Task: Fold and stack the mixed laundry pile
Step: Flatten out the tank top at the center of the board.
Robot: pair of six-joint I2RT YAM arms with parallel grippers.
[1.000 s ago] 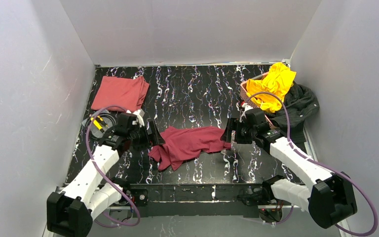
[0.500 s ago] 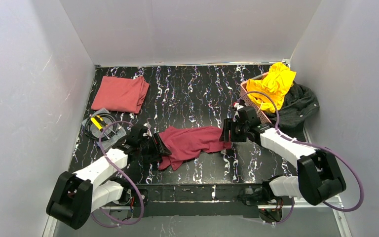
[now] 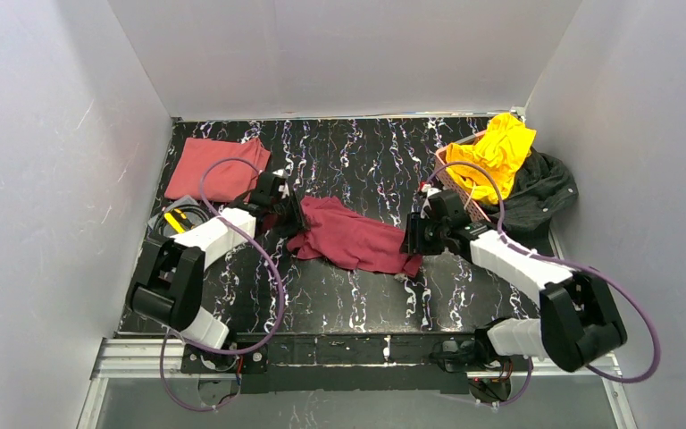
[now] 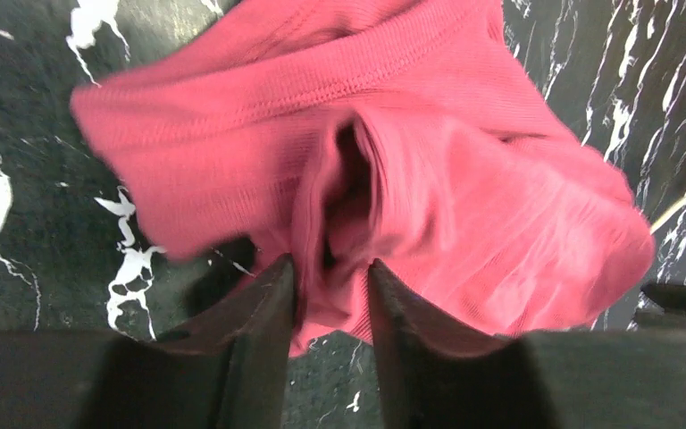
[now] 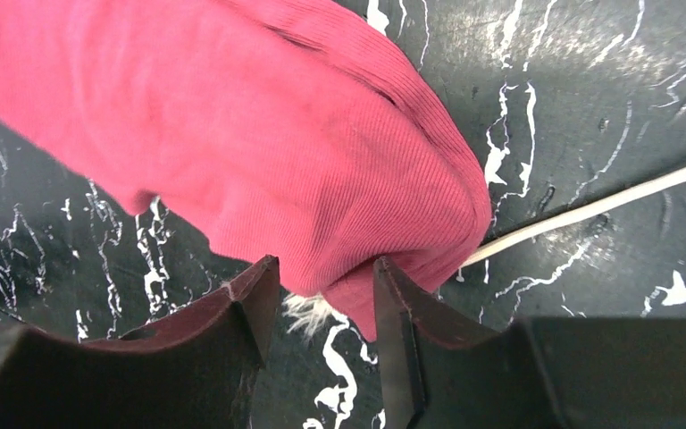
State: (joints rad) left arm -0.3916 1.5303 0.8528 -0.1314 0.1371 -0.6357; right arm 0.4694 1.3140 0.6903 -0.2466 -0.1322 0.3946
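Early in the task, judging by the lie of things. Already folded flat at the far left of the desk [image 3: 357, 152]: the salmon-red garment [image 3: 217, 168]. In hand now: the dark maroon garment [image 3: 350, 237], rumpled and stretched slantwise across mid-desk between the two arms. Left jaws clamped on a bunched fold at its left end; right jaws astride its right corner, cloth between them, firm pinch or not impossible to tell. Just beside that corner, a thin cream cord [image 5: 589, 207]. Not yet handled: the yellow garment [image 3: 496, 154] heaped on the pink basket [image 3: 454, 183] and the charcoal garment [image 3: 545, 188] at the far right. Left to do: flattening, folding and stacking three pieces.
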